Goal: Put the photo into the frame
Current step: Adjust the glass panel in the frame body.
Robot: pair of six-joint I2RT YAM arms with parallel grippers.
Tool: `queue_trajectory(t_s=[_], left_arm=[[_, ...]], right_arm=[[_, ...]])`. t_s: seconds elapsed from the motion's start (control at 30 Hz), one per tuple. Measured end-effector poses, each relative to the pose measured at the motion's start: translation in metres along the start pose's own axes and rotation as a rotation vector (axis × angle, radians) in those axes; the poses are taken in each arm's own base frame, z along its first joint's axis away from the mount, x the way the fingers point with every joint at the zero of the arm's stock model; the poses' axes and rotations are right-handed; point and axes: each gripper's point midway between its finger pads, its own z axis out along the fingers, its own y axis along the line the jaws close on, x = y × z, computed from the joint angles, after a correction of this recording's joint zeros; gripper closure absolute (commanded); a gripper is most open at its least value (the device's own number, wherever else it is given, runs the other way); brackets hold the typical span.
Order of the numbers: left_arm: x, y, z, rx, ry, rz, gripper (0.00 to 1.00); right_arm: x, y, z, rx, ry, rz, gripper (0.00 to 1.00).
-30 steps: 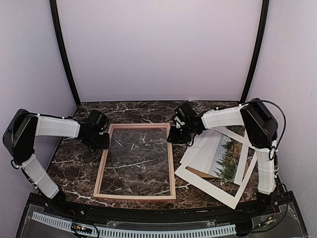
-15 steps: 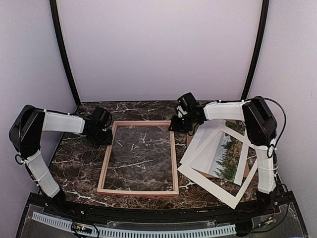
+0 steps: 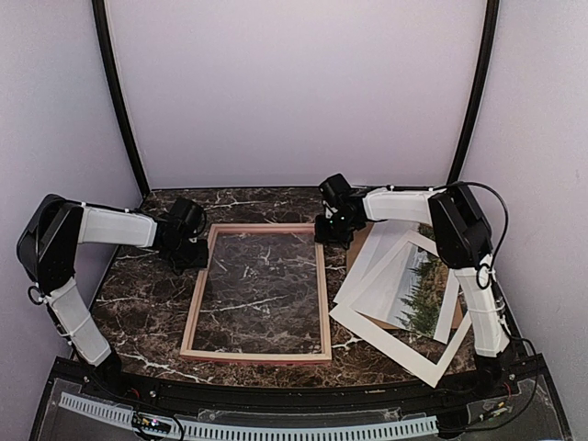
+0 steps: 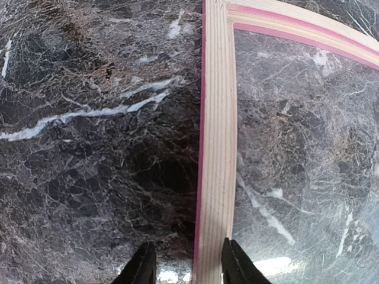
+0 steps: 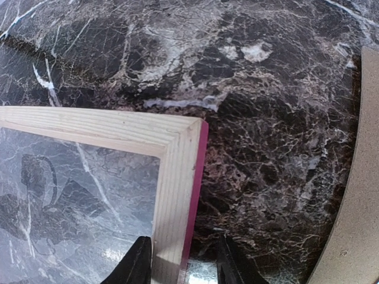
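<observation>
A: Is the frame (image 3: 196,299) gripped?
B: No; the fingertips (image 4: 144,267) are still apart. Left claw (image 4: 189,269) and right claw (image 5: 183,266), half open, straddle its far corners. The photo (image 3: 418,296), seemingly under a mat (image 3: 386,342), lies at the bench's (image 3: 138,312) right edge.

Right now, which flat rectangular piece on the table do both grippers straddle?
The pink-edged wooden frame: left gripper and right gripper each flank a rail near its far corners. The white mat and photo lie together to the right.
</observation>
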Motion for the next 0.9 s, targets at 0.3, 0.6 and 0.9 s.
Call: queue_trajectory(t_s=[0.3, 0.6, 0.9], left_arm=[[0.000, -0.001, 0.000, 0.005, 0.000, 0.002, 0.59], [0.000, 0.000, 0.000, 0.005, -0.001, 0.012, 0.59], [-0.001, 0.002, 0.000, -0.009, -0.007, 0.027, 0.62]], right_arm=[[-0.003, 0.002, 0.005, 0.049, -0.016, -0.024, 0.64], [-0.003, 0.003, 0.006, 0.082, -0.022, -0.039, 0.63], [0.001, 0.002, -0.009, 0.032, -0.008, -0.033, 0.59]])
